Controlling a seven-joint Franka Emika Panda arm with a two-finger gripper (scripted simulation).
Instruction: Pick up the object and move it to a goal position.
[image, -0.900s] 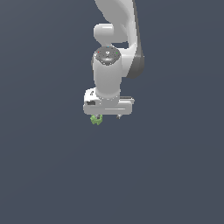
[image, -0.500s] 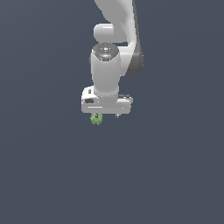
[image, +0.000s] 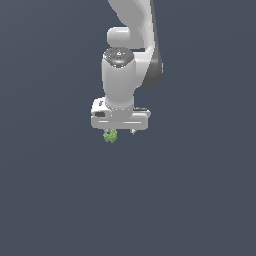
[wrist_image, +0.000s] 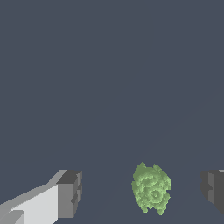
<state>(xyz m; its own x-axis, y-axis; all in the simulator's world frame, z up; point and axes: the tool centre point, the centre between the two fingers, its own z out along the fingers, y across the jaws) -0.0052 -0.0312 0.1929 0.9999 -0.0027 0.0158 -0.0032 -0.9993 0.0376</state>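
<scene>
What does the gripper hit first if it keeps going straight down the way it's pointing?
Most likely the green object: it lies between the open gripper's fingers, off-centre and touching neither. Depth is unclear; the fingertips may reach the grey floor alongside it.

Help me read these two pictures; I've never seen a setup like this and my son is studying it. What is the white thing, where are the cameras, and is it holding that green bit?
These are simulator renders, not photographs. The white machine is a robot arm. The exterior view looks at it from off the arm; its grasping end, the tool, hangs over a plain dark surface. The wrist view comes from a camera on the arm, looking past the tool's two fingers. The small, bumpy green object sits between them, nearer one finger, with gaps on both sides. So the tool is open and nothing is held yet. Whether the clump rests on the surface, I cannot tell.
</scene>
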